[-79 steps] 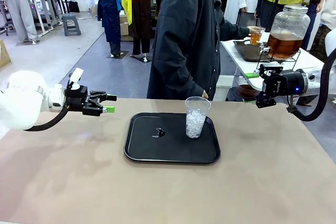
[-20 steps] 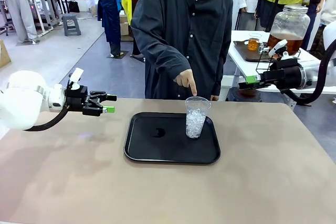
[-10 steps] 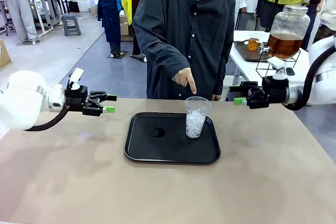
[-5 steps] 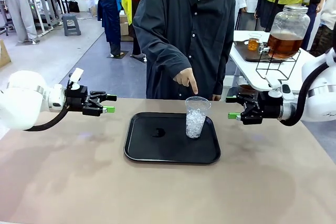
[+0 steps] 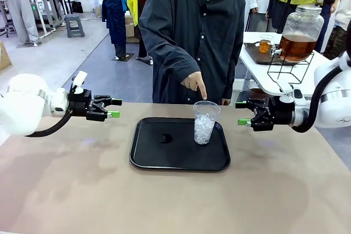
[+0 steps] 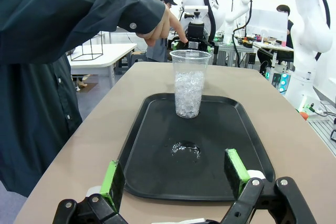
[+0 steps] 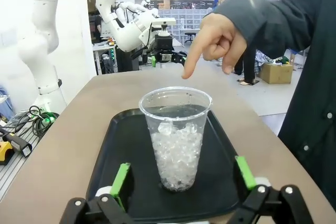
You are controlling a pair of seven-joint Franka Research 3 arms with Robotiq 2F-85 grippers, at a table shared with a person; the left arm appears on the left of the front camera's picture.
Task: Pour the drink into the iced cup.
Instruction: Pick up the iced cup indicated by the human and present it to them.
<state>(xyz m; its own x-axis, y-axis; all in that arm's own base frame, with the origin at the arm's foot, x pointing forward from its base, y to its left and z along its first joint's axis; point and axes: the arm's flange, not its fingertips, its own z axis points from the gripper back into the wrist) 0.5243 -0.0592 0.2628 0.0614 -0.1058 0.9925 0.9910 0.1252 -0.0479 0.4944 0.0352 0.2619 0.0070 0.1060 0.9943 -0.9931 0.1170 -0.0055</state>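
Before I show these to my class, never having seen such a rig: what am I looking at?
Two white robot arms work at a table. The wide picture looks across it at a person; the other two come from cameras on each arm's wrist. The left gripper and right gripper are open, holding nothing. On the table lies a black tray with a clear cup of ice on it. The person's hand points at the cup. A jar of brown drink stands farther back.
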